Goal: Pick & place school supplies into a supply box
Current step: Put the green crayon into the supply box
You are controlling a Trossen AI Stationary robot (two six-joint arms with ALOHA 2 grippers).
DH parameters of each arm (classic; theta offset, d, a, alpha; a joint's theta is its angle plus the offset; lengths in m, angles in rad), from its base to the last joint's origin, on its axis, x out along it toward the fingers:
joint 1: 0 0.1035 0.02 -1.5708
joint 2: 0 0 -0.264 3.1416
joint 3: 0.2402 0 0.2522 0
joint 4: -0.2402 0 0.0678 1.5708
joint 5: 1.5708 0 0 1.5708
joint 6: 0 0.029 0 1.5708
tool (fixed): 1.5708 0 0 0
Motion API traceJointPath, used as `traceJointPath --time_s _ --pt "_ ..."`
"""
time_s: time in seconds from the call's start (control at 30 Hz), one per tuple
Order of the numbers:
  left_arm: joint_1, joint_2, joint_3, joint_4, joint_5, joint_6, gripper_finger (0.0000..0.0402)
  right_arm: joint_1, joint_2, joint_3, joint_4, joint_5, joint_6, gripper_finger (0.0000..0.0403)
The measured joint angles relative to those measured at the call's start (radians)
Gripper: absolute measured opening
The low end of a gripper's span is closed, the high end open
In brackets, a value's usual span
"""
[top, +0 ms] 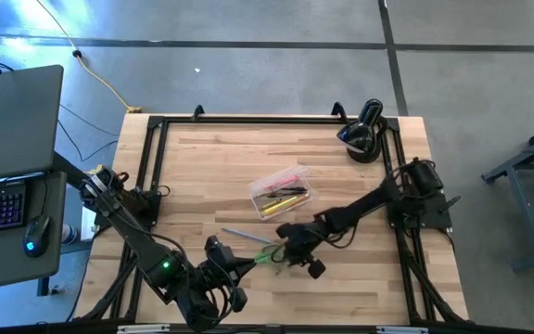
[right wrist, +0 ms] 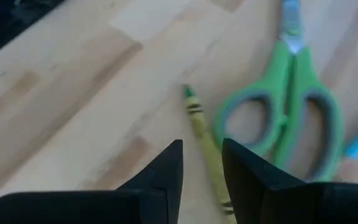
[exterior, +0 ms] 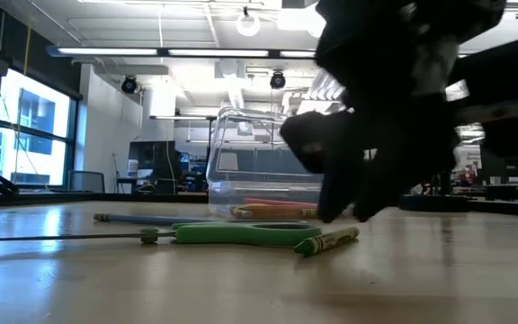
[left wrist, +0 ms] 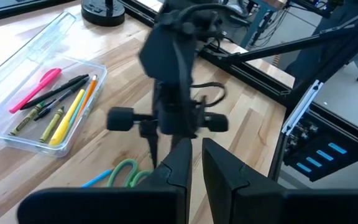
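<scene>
The clear supply box (top: pixel 297 174) sits mid-table and holds pink, yellow, orange and dark pens (left wrist: pixel 55 106). Near it, green-handled scissors (right wrist: pixel 284 112), an olive-green crayon (right wrist: pixel 201 127) and a blue-grey pencil (top: pixel 244 235) lie flat on the wood. My right gripper (right wrist: pixel 202 149) is open and points down over the crayon. One finger stands on each side of the crayon's rear half, and I see no touch. In the low view the crayon (exterior: pixel 331 240) lies on the table below the fingers. My left gripper (left wrist: pixel 196 152) waits near the front edge with a narrow gap between its fingers, and it holds nothing.
A black rounded device (top: pixel 364 134) stands at the far right corner. Black frame rails (top: pixel 156 158) run along the table's edges. A laptop and keyboard (top: pixel 7 121) sit on a stand left of the table. Bare wood lies left of the box.
</scene>
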Motion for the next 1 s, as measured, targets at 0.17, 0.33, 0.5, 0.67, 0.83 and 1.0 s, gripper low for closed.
traceJointPath --time_s 0.17,0.33,0.5,0.67,0.83,1.0 --pt "0.0 0.0 0.0 0.001 0.0 0.0 0.0067 -0.034 0.048 0.003 0.044 -0.001 -0.012 0.0091" --pt "0.0 0.0 0.0 0.002 0.002 -0.008 0.0067 -0.055 0.104 0.004 0.105 -0.122 0.037 0.0092" --pt "0.0 0.0 0.0 0.002 0.005 -0.009 0.0067 -0.026 0.139 0.003 0.127 -0.088 0.04 0.0088" --pt "0.0 0.0 0.0 0.003 0.006 -0.009 0.0067 -0.005 0.133 0.003 0.118 -0.028 0.033 0.0087" --pt "0.0 0.0 0.0 0.017 0.007 -0.009 0.0067 -0.003 0.133 -0.076 0.2 -0.026 0.04 0.0087" --pt "0.0 0.0 0.0 0.026 0.01 -0.009 0.0067 0.0 0.135 -0.316 0.621 -0.023 0.119 0.0087"
